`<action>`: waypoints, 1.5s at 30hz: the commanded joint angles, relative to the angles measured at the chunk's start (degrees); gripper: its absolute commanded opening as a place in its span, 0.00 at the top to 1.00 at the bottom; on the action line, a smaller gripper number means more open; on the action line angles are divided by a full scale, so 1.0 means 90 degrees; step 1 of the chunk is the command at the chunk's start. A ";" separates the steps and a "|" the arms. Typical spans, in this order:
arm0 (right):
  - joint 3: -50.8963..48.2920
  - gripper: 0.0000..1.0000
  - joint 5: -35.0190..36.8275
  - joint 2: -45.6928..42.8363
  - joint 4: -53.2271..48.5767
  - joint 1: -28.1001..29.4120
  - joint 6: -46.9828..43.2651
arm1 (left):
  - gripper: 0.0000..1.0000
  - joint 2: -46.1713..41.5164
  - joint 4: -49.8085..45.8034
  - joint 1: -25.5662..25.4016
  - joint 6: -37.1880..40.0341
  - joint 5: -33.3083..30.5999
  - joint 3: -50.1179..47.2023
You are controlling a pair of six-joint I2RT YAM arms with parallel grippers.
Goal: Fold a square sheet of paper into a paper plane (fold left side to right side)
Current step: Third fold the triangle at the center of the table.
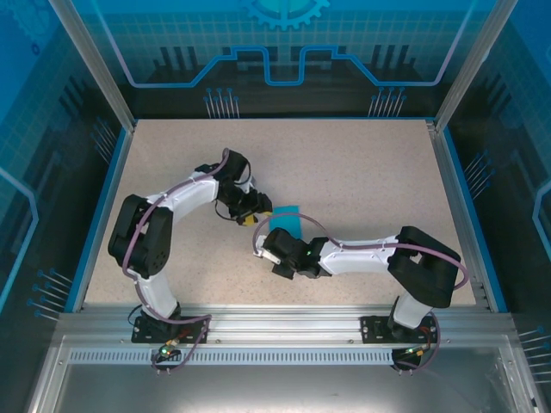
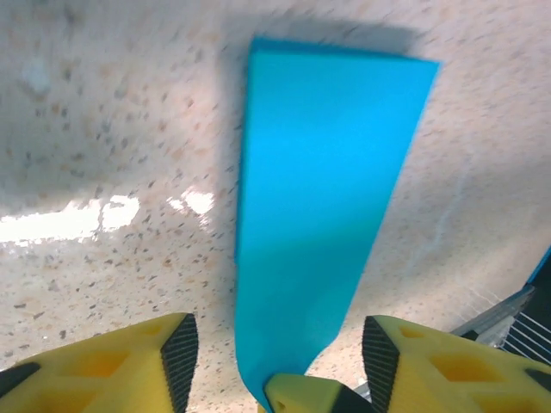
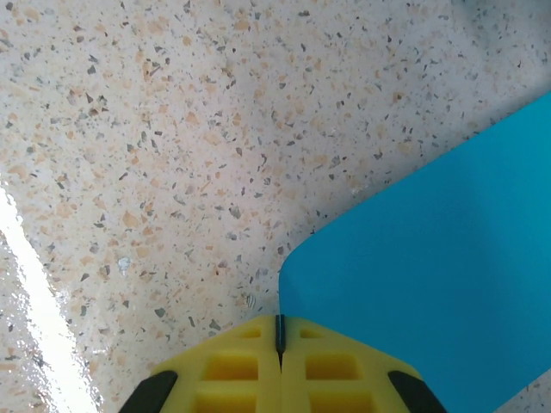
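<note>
The square sheet of paper [image 1: 286, 215], plain bright cyan-blue, sits near the middle of the speckled desk [image 1: 370, 163], between the tips of the two arms. The left gripper [image 2: 280, 348] has its yellow jaws well apart. The sheet runs up between them as a long narrow strip and touches neither; its shadow on the desk shows it is raised off the surface there. The right gripper [image 3: 277, 325] has its jaws pressed together with only a thin seam between them, and the sheet's edge runs straight into that seam, pinched. Behind the desk, a blue backdrop panel [image 1: 362, 43] carries a gear emblem and circuit-style lines.
</note>
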 commanded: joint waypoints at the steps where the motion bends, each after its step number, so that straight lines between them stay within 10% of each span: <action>1: -0.0053 1.00 -0.0078 -0.0097 -0.0013 -0.0099 0.0141 | 0.48 0.0137 -0.0137 -0.0083 0.0333 0.0437 0.0382; 30: 0.0083 1.00 -0.0449 -0.0150 -0.0167 -0.0264 0.0349 | 0.65 0.2464 -0.0219 -0.0794 0.0764 0.0160 0.1482; 45: 0.0102 1.00 -0.3080 -0.0471 -0.0460 -0.1789 0.0670 | 0.67 0.2612 -0.0324 -0.0831 0.0991 -0.0044 0.1499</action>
